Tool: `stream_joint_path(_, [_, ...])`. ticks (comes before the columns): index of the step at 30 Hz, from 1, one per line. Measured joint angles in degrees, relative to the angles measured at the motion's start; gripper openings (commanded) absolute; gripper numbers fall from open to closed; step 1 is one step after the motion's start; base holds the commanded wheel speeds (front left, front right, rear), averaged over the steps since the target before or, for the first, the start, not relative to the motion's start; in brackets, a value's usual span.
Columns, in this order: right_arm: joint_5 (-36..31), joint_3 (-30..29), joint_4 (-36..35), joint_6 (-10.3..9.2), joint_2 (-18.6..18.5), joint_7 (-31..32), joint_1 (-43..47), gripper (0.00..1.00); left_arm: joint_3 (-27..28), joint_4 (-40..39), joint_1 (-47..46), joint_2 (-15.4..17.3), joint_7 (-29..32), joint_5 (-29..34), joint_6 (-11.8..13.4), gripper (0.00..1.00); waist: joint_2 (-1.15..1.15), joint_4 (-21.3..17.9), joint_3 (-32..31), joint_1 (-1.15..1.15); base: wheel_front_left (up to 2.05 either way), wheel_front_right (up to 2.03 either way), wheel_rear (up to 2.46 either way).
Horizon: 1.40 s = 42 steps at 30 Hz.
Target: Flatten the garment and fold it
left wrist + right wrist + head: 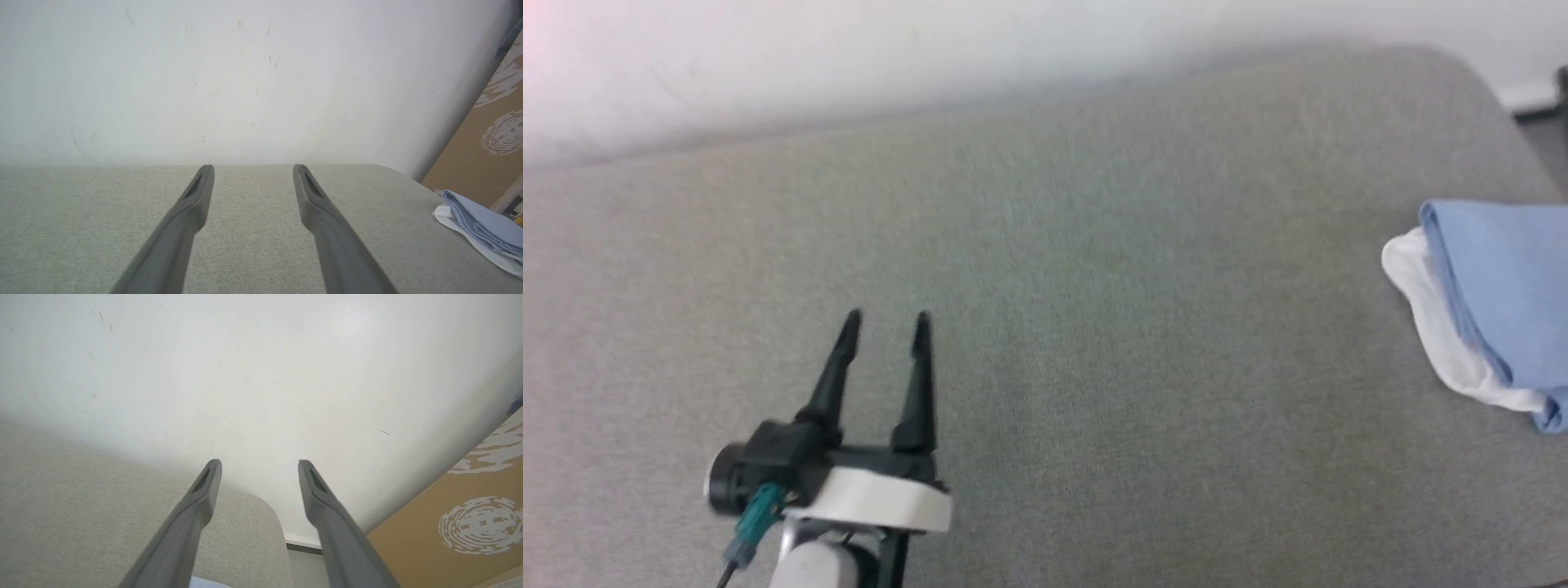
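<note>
The garment (1499, 302) is a light blue bundle with a white edge, folded over at the right end of the grey cushioned surface (1094, 286) and cut off by the head view's right edge. The left wrist view catches it low at the right (480, 228). My left gripper (886, 327) stands open over the bare surface at the lower left, far from the garment, with nothing between its fingers (196, 196). My right gripper (259, 473) is open and empty, pointing past the surface's rounded corner toward the wall; a sliver of pale blue cloth (204, 583) lies under it.
A white wall (931, 57) runs along the far edge of the surface. Beyond the right end is a grey floor strip (304, 567) and a brown panel with white patterns (457, 531). The surface's far right corner is rounded.
</note>
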Motion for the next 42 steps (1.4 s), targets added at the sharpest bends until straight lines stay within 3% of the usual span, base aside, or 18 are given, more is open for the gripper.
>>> stream_joint_path(3, [-0.24, -2.70, -5.79, 0.00, 3.27, 0.13, 4.56, 1.00, 1.69, -0.32, 1.96, 0.02, 0.00, 0.02, 1.20, 1.00, 0.00, 0.43, -3.12, 0.00, 0.00, 0.00, 0.00])
stream_joint_path(12, [-2.80, -10.92, -19.47, 0.00, 17.62, 1.78, 20.65, 1.00, 2.92, 0.44, 6.22, 0.05, 0.00, 0.91, 3.22, 1.00, 0.00, 3.30, -9.86, 0.00, 0.00, 0.00, 0.00])
stream_joint_path(23, [-6.53, -12.91, -24.60, -0.01, 30.56, -2.66, 38.44, 1.00, 2.21, 3.45, 10.00, 0.07, 0.00, 2.25, 4.44, 1.00, 0.00, 8.39, -13.74, 0.01, 0.00, 0.00, 0.00])
stream_joint_path(28, [-8.34, -11.78, -24.55, -0.01, 32.62, -4.31, 43.51, 1.00, 2.04, 3.98, 11.39, 0.07, 0.00, 2.68, 4.75, 1.00, 0.00, 9.89, -15.09, 0.01, 0.00, 0.00, 0.00])
stream_joint_path(42, [-9.76, -11.17, -24.70, -0.01, 33.22, -5.28, 44.18, 1.00, 2.01, 4.14, 12.13, 0.07, 0.00, 2.69, 4.75, 1.00, 0.00, 10.81, -15.70, 0.02, 0.00, 0.00, 0.00])
